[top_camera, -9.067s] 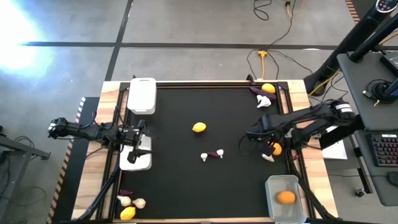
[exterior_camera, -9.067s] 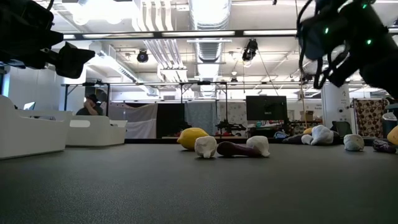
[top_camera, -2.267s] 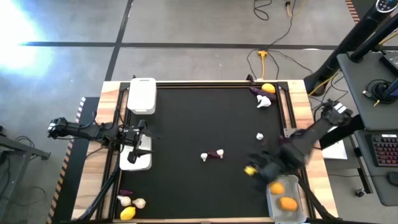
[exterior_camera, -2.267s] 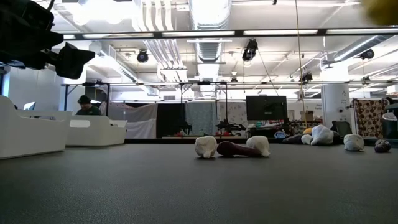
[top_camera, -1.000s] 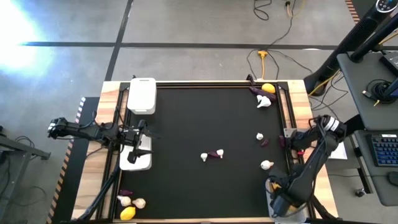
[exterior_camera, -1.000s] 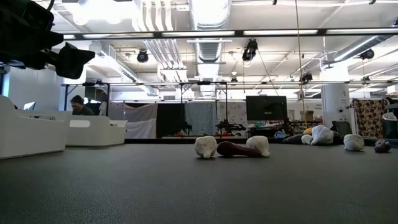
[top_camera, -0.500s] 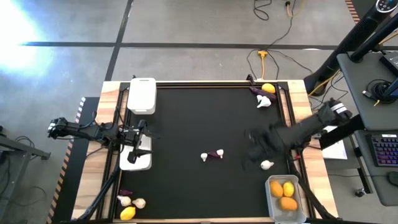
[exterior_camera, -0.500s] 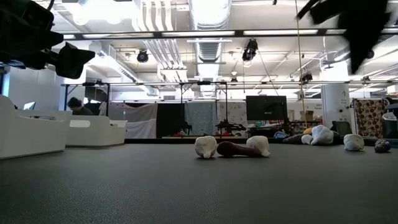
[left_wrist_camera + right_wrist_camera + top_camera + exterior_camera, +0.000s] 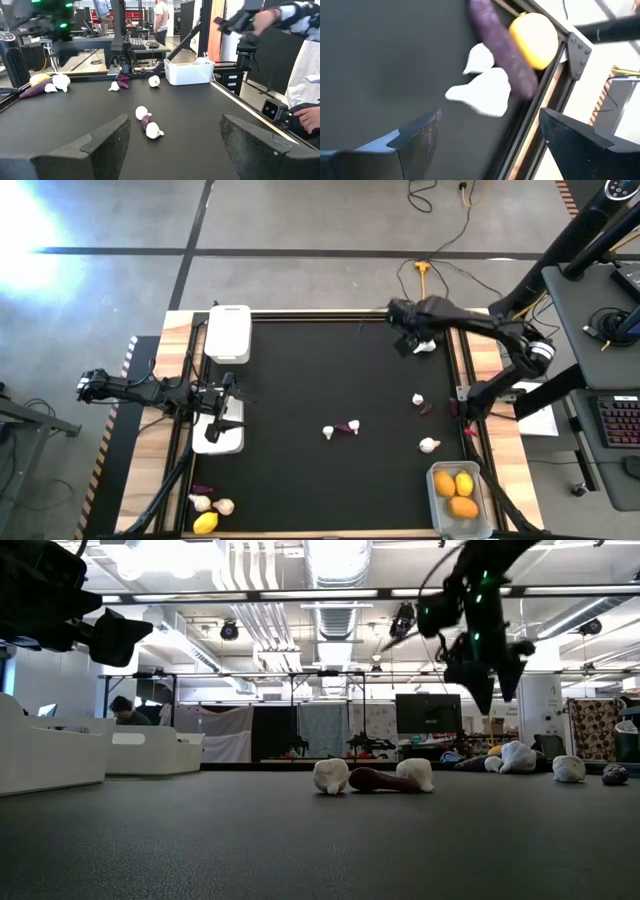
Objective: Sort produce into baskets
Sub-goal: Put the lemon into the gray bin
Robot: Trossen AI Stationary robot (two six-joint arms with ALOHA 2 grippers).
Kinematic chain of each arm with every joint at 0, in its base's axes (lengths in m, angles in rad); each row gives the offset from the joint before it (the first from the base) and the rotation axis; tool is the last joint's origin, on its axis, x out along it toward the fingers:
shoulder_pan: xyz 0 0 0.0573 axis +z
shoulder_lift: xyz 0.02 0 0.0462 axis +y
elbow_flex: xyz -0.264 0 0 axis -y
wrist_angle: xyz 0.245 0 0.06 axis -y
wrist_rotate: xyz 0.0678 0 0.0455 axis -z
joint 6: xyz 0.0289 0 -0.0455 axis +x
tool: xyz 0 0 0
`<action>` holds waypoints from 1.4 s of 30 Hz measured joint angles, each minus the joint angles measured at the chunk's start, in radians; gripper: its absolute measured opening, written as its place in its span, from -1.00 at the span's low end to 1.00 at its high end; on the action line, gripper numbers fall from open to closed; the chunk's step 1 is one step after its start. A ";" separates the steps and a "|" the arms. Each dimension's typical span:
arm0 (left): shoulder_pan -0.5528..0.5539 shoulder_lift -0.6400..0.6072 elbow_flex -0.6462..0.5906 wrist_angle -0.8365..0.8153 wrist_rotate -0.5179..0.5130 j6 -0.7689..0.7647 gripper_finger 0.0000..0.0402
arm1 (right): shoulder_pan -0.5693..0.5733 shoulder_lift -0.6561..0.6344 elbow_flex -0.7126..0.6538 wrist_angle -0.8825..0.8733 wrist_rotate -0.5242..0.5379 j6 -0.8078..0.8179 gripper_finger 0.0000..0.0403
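The right gripper (image 9: 404, 330) hangs with fingers spread and empty over the table's far right corner, above a yellow fruit (image 9: 533, 39), a purple eggplant (image 9: 501, 49) and white garlic bulbs (image 9: 483, 92). The clear basket (image 9: 437, 477) holds three orange-yellow fruits (image 9: 456, 492). The left gripper (image 9: 226, 395), released, waits over a white basket (image 9: 210, 442).

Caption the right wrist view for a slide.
Open right pincer above a yellow round fruit, purple elongated eggplant piece and white garlic bulbs.
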 joint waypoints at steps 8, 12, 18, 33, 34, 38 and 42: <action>0.000 0.000 0.000 0.000 0.000 0.000 0.43 | -0.250 0.219 0.112 0.012 -0.005 -0.111 0.62; 0.000 0.000 0.000 0.000 0.000 0.000 0.43 | -0.322 0.311 0.194 0.014 -0.040 -0.122 0.62; 0.000 0.000 0.000 0.000 0.000 0.000 0.43 | -0.404 0.408 0.291 0.017 -0.138 -0.126 0.62; 0.000 0.000 0.000 0.000 0.000 0.000 0.43 | -0.416 0.483 0.350 0.000 -0.070 0.053 0.61; 0.000 0.000 0.000 0.000 0.000 0.000 0.43 | -0.414 0.488 0.350 -0.008 -0.060 0.058 0.61; 0.000 0.000 0.000 0.000 0.000 0.000 0.43 | -0.409 0.511 0.344 -0.030 -0.056 0.112 0.61; 0.000 0.000 0.000 0.000 0.000 0.000 0.43 | -0.407 0.525 0.325 -0.038 -0.133 0.098 0.61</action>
